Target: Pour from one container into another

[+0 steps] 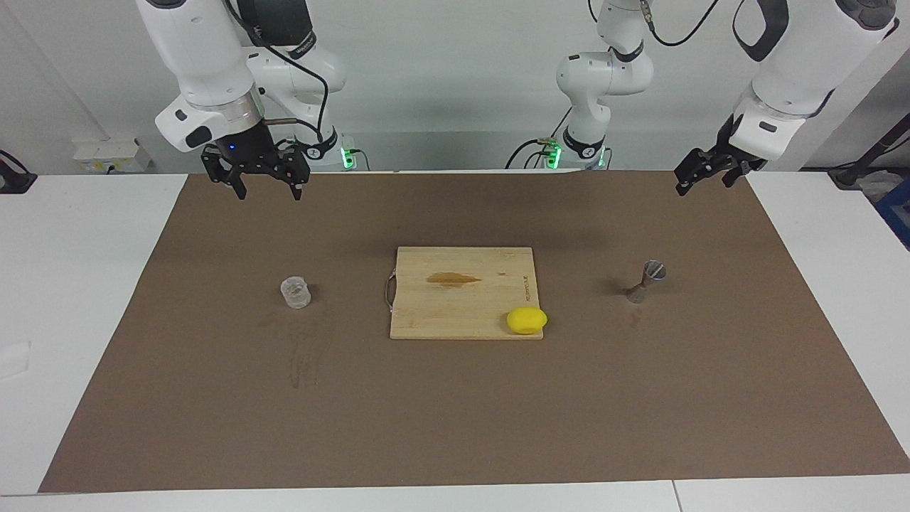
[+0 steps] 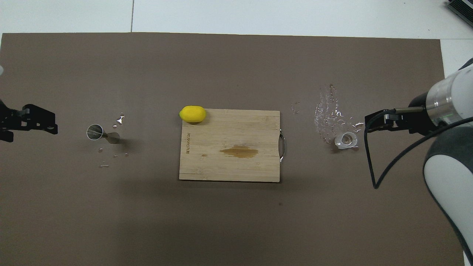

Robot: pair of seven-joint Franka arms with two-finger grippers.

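Note:
The clear faceted glass tumbler [image 1: 296,293] stands upright on the brown mat toward the right arm's end; it also shows in the overhead view [image 2: 346,140]. The metal hourglass jigger [image 1: 645,281] stands upright toward the left arm's end, also in the overhead view [image 2: 101,133]. My right gripper [image 1: 269,186] is open and empty, raised over the mat beside the glass, clear of it [image 2: 371,123]. My left gripper [image 1: 704,181] [image 2: 44,123] is open and empty, raised over the mat's edge beside the jigger.
A wooden cutting board [image 1: 462,313] with a brown stain lies mid-mat between the two containers. A yellow lemon [image 1: 527,320] sits at its corner. Water drops [image 2: 327,111] lie on the mat by the glass, and a few drops [image 2: 120,120] by the jigger.

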